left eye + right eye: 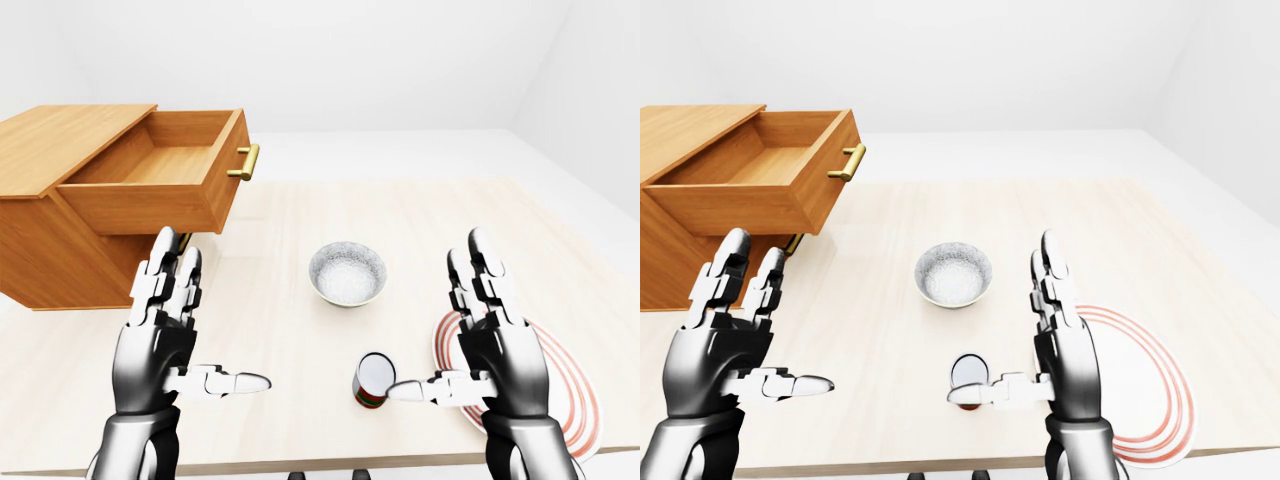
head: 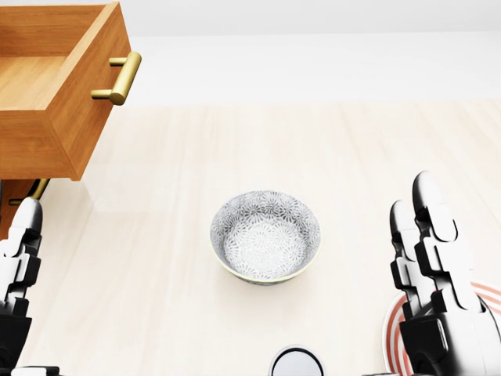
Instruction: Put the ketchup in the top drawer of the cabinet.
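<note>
Pale wooden table under white walls in the left-eye view, patterned bowl near its middle as landmark. Below the bowl, toward the view's bottom: ketchup, upright, untouched. Left hand well left of the bowl, right hand right of it, fingers of both pointing up, thumbs turned inward, holding nothing; right thumb tip just beside the ketchup, probably readied for a grasp. Striped plate under the right hand. Up and left of the bowl: cabinet, top drawer pulled out to receive.

Head view: bowl centred, only the ketchup's white cap at the bottom edge.

Right-eye view: same layout, nothing new.
</note>
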You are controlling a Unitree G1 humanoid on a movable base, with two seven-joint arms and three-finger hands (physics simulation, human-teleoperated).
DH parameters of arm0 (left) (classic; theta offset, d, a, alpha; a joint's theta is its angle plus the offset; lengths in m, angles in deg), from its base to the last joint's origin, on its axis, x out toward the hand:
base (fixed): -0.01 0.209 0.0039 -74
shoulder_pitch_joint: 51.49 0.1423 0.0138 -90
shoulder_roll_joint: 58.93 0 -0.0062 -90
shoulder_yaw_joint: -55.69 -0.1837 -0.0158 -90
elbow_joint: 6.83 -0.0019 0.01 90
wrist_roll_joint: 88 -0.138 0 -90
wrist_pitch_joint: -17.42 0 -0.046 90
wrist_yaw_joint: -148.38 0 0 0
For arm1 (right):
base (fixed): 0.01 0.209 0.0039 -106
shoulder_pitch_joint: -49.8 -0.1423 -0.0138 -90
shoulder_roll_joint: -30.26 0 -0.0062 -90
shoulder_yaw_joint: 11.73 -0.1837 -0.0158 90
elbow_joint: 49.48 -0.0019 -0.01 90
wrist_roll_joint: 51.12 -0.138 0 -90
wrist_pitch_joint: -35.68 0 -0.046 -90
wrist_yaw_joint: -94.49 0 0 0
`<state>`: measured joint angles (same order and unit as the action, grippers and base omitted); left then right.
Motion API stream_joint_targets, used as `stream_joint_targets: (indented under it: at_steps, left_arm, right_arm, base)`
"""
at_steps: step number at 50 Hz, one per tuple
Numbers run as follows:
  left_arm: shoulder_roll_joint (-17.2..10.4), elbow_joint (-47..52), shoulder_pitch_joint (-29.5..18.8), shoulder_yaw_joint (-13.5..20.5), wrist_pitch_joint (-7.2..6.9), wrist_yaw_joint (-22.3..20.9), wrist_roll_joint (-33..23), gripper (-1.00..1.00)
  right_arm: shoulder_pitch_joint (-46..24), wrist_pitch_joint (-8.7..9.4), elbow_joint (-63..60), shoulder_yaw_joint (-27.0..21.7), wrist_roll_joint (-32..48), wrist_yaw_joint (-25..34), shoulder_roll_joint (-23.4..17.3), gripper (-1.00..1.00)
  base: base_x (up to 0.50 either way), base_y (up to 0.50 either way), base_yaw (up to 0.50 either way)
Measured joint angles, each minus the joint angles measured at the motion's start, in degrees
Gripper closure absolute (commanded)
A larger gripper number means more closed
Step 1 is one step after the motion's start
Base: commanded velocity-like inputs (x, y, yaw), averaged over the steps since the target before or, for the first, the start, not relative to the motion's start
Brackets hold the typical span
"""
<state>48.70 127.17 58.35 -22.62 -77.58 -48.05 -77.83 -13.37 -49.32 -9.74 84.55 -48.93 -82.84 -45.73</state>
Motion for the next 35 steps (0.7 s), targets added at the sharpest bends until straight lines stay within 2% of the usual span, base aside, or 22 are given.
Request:
stream_joint_targets:
  at_steps: [6, 35]
  left_arm:
    - [0.0, -0.1, 0.0, 0.0, 0.0, 0.0, 0.0, -1.0]
    - [0.0, 0.2, -0.2, 0.5, 0.0, -0.2, 0.4, -1.0]
  right_arm:
    - [-0.1, 0.0, 0.1, -0.2, 0.7, -0.4, 0.1, -1.0]
    - [-1.1, 0.0, 1.6, -0.6, 2.2, -1.0, 0.5, -1.0]
  base:
    - [0.0, 0.06, 0.0]
    - [0.04, 0.5, 0.0]
